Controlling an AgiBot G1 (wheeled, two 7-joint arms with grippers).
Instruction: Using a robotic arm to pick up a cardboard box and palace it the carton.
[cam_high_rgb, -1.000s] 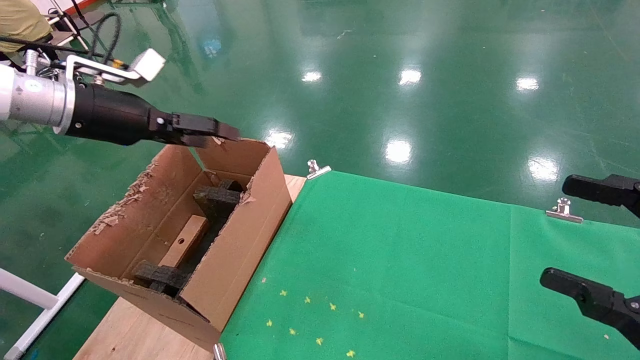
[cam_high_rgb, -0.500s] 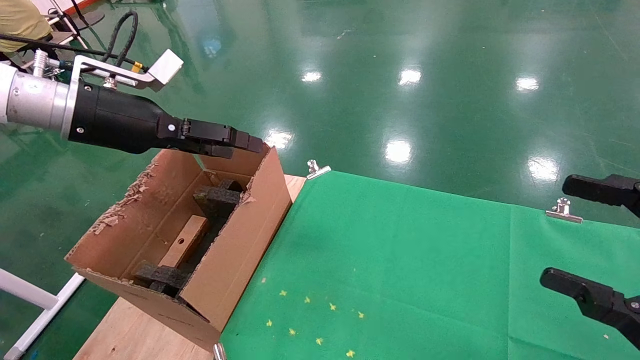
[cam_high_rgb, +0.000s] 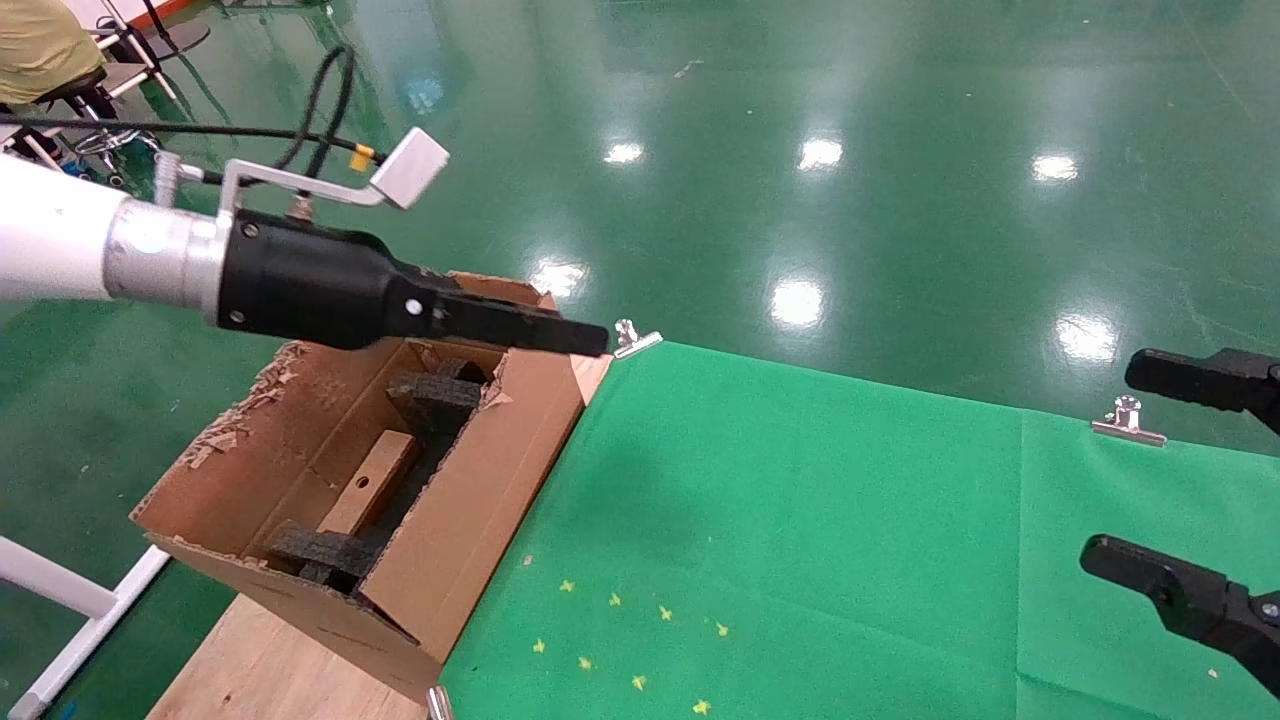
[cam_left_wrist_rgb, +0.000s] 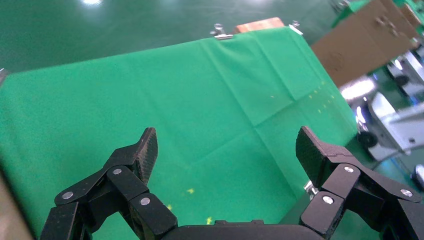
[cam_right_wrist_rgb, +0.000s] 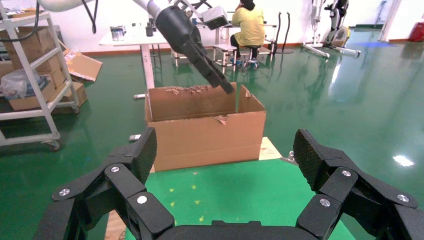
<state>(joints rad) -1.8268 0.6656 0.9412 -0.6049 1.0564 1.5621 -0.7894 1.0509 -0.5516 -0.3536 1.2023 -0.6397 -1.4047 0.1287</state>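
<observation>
While hovering above the carton (cam_high_rgb: 470, 500) far rim, over the table corner: left gripper (cam_high_rgb: 580, 340), fingers spread wide and empty in the left wrist view. Lying inside the carton between black foam inserts (cam_high_rgb: 435, 395): cardboard box (cam_high_rgb: 368, 483). Parked at right over the green cloth (cam_high_rgb: 800, 520), jaws apart: right gripper (cam_high_rgb: 1190, 480).

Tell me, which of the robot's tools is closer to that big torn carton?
Left. The left tool hangs above the carton at its far rim; the right tool sits across the green cloth.
</observation>
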